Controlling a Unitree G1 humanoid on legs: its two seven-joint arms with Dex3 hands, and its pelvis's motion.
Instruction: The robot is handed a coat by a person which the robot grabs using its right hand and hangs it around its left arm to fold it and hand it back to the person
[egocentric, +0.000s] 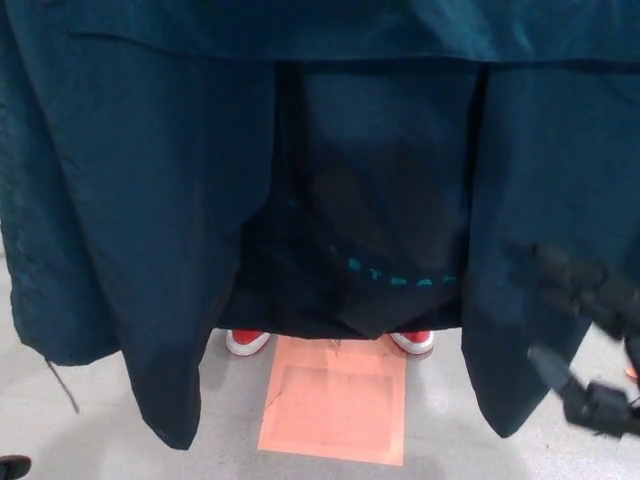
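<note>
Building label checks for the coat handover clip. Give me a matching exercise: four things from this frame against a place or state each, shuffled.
Things:
1. dark teal fabric coat
2. red and white shoes
3. salmon rectangular sheet
4. robot's black right hand

Places or states:
A. lying flat on the grey floor
B. fingers apart, at picture right
C. hanging, filling most of the view
D. only the toes showing

Pairs: 1-C, 2-D, 3-A, 4-B.

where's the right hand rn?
Head view, lower right: the right hand, open, before the coat near its right hanging panel, right of the orange floor sheet.
</note>
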